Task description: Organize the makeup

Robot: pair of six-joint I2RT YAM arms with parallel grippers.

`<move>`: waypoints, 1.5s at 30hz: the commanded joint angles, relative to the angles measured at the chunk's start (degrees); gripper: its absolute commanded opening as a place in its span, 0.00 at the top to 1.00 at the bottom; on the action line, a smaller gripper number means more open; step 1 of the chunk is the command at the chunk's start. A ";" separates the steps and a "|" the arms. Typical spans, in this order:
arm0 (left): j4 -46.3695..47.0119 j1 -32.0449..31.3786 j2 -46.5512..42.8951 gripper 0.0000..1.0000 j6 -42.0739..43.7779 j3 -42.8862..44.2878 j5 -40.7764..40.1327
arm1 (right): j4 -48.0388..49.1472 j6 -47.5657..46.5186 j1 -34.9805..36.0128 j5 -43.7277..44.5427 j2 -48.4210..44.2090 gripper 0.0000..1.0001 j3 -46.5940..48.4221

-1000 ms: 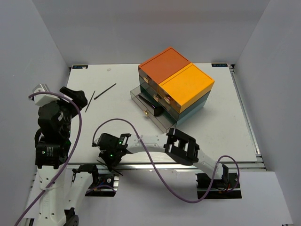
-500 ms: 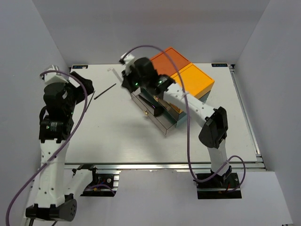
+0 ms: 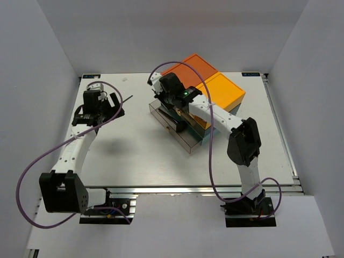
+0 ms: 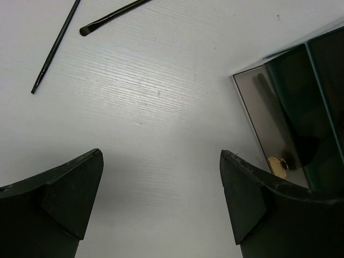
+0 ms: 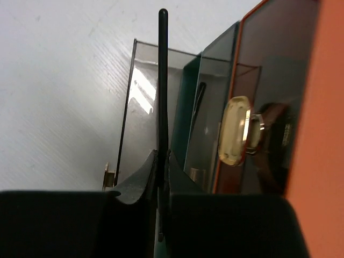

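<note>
Mid-task: right gripper (image 5: 161,161) pinched a thin black brush (image 5: 162,80) by the open clear drawer (image 5: 141,115); left gripper (image 4: 161,161) gaped wide, empty, above the table (image 4: 172,107), where a second brush (image 4: 110,17) and thin stick (image 4: 55,48) lay unsorted.

White table (image 3: 140,156), thin black stick (image 4: 55,47) beside black brush (image 4: 110,17) far left, drawer box (image 3: 215,99) right of centre
</note>
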 commanded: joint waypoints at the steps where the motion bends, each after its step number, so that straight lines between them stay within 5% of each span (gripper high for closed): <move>1: 4.36 0.42 2.47 0.02 3.83 1.78 0.57 | -2.96 -0.98 -0.26 1.20 0.39 1.00 -0.92; 12: 7.09 0.68 5.03 0.02 5.24 0.82 0.74 | -2.26 -2.30 2.73 4.10 2.67 1.00 -0.92; 15: 7.35 0.68 5.21 0.02 4.98 -0.24 0.22 | -2.17 -3.35 3.43 6.64 4.17 0.92 -1.35; 19: 8.14 0.60 6.34 0.02 6.38 -0.33 -2.33 | -1.03 -5.02 3.96 8.67 4.79 0.60 -3.20; 28: 10.34 0.68 12.94 0.02 13.14 5.64 -1.46 | -0.41 -4.94 3.87 8.15 3.83 0.55 -3.12; 31: 11.48 0.68 15.66 0.05 15.51 8.10 1.07 | -2.07 -6.33 2.91 -5.34 0.58 0.62 -0.84; 32: 11.74 0.68 17.67 0.06 16.74 8.89 1.44 | -4.78 -11.22 1.95 -18.27 -2.56 0.64 0.56; 35: 13.06 0.60 21.80 0.19 19.03 12.40 3.20 | -2.18 -18.53 -0.86 -33.12 -11.89 0.82 -2.48; 37: 13.24 0.68 26.90 0.28 20.78 16.26 3.90 | 1.43 -21.88 -2.01 -42.97 -17.85 0.84 -6.71; 38: 12.89 0.60 28.92 0.30 21.75 18.02 4.17 | 1.96 -23.21 -3.49 -46.57 -19.37 0.78 -7.76; 39: 11.85 0.51 32.85 0.31 25.50 19.78 4.34 | 2.22 -25.31 -4.29 -52.61 -20.78 0.55 -9.16; 41: 10.78 0.42 36.74 0.29 28.51 25.39 4.25 | 1.79 -25.68 -6.57 -57.31 -23.58 0.35 -10.05; 45: 8.41 0.42 44.39 0.26 33.78 33.76 7.85 | -0.76 -25.42 -11.15 -67.25 -27.29 0.26 -13.03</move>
